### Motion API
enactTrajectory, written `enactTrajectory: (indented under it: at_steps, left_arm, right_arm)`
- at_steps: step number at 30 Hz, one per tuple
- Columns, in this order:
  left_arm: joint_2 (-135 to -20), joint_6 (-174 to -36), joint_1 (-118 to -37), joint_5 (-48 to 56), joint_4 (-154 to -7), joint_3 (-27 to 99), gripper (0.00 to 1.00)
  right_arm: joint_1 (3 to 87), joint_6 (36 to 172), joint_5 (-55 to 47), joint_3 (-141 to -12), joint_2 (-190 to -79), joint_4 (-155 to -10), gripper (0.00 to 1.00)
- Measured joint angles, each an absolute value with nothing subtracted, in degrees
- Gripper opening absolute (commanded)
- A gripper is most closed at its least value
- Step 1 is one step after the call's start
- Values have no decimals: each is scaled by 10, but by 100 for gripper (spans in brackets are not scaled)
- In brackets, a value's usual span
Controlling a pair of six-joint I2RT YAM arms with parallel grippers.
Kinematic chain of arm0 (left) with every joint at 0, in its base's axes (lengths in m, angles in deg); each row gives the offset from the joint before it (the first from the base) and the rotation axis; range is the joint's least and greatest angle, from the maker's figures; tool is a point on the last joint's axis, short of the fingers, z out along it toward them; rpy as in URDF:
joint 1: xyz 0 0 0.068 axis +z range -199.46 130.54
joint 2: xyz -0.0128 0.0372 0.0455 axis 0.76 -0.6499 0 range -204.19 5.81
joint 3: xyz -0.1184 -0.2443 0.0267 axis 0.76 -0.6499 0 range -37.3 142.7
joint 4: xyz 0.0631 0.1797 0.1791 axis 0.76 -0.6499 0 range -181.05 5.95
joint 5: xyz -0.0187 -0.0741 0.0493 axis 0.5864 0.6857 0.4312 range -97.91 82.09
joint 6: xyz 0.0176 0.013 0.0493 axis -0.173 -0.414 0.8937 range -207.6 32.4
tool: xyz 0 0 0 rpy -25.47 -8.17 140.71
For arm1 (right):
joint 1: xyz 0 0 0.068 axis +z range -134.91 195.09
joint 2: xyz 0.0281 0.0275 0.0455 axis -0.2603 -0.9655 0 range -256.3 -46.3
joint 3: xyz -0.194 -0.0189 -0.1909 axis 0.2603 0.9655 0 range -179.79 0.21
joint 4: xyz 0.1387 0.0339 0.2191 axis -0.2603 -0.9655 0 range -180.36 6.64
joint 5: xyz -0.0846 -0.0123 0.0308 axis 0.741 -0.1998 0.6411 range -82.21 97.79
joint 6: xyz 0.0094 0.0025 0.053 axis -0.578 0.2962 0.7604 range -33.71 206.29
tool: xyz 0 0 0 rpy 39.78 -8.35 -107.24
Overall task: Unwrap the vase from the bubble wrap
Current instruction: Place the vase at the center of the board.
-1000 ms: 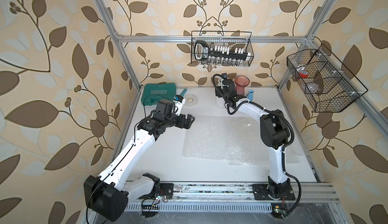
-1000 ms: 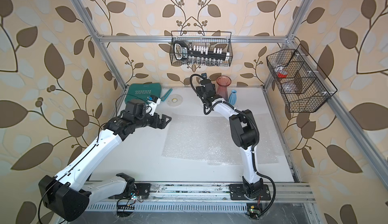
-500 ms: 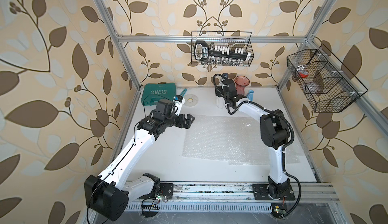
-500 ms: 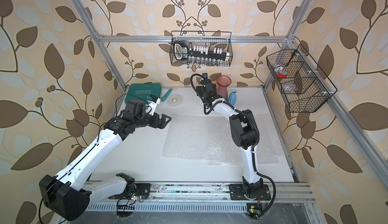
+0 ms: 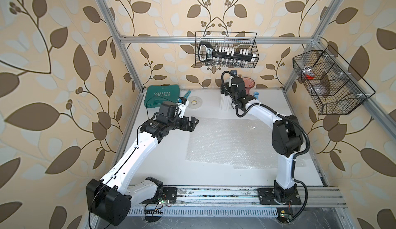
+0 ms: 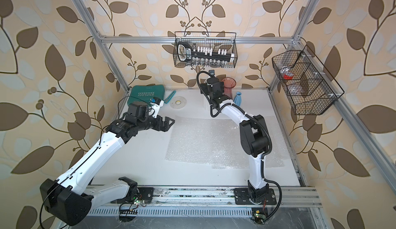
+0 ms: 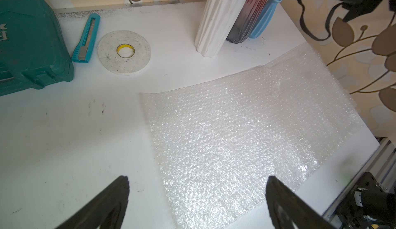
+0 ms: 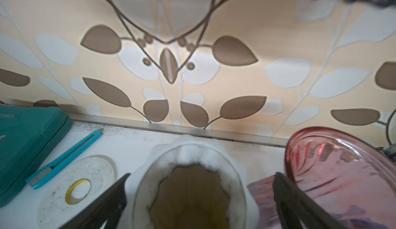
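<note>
Where our right gripper (image 8: 202, 174) stands: at the back of the table (image 5: 171, 167), fingers spread wide to either side of the white vase (image 8: 188, 159) at its mouth. It grips nothing, and we see a gap beside at least one finger.
Our left gripper (image 7: 197, 177): also spread and empty, hovering by a corner of the bubble wrap (image 7: 246, 131) on the robot's left side of the sheet.
Vase position: upright and bare of wrap, just beside a pink glass vase (image 8: 342, 174), with a small blue vase (image 7: 264, 15) past that.
Wrap position: flat in the middle of the table, apart from the vase. It looks to us like overlapping sheets.
Vase handling: we judge it stiff, smooth and breakable. It is tall and narrow, so it would tip easily. We would take it around the fluted body below the rim, squeezing gently.
Wrap handling: we judge it very light, limp and slick. We would pinch a free corner or edge and peel it up, since pressing on the middle would only slide it.
Task standing: we judge the unwrapping done.
</note>
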State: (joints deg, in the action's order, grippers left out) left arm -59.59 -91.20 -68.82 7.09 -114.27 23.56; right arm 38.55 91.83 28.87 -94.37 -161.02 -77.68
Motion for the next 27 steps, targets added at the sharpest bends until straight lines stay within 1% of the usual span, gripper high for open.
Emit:
enactTrajectory:
  at_steps: [6, 15, 22, 27]
  left_arm:
    - [-596, -915, -684, 73, -1143, 236, 99]
    - [-603, -941, -681, 63, -1143, 236, 99]
    - [-602, -1006, -681, -25, -1142, 232, 99]
    - [-593, -1051, -681, -107, -1132, 203, 99]
  right_arm:
    - [387, 918, 262, -891, -1533, -783, 100]
    - [389, 918, 251, -747, -1373, -806, 100]
    - [390, 918, 300, -636, -1260, -810, 100]
    - [390, 920, 347, -563, -1208, -804, 100]
